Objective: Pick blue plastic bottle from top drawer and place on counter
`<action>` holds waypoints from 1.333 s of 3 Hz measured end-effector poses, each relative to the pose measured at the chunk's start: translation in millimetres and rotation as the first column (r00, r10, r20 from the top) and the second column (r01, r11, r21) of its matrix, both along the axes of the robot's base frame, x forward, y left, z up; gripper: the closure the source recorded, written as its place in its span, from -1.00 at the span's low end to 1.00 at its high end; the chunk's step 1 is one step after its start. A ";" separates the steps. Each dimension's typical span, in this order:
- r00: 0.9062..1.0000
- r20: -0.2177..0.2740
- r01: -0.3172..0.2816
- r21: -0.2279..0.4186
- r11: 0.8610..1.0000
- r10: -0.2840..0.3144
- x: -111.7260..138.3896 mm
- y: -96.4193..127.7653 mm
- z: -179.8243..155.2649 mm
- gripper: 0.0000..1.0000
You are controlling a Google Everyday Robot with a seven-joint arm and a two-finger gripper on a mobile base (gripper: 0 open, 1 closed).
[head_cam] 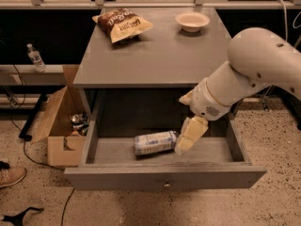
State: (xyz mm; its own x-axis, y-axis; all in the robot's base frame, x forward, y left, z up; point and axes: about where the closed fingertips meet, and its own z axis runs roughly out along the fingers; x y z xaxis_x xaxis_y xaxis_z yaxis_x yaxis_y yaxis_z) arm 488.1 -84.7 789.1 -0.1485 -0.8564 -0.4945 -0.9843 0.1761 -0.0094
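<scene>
Camera view
Bottle: the blue plastic bottle (155, 142) is lying sideways in the open top drawer (164, 175), lower middle.
Gripper: the gripper (184, 147) is hanging at the bottle's right end, probably lining up a grab; it's apart.
Counter: the counter (155, 55) is sitting free up front.

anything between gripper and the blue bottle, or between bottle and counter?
Nothing visible. The gripper is inside the top drawer, at the right end of the blue plastic bottle. On the counter, the chip bag and bowl sit at the back, away from the front edge.
</scene>
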 end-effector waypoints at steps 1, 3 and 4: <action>1.000 0.004 -0.022 0.029 0.999 0.022 8.8 17.8 -17.7 -1.00; 0.998 0.026 -0.057 -0.002 0.998 0.057 34.2 50.0 -59.2 -1.00; 0.996 0.032 -0.079 -0.032 0.996 0.080 66.8 42.0 -103.3 -1.00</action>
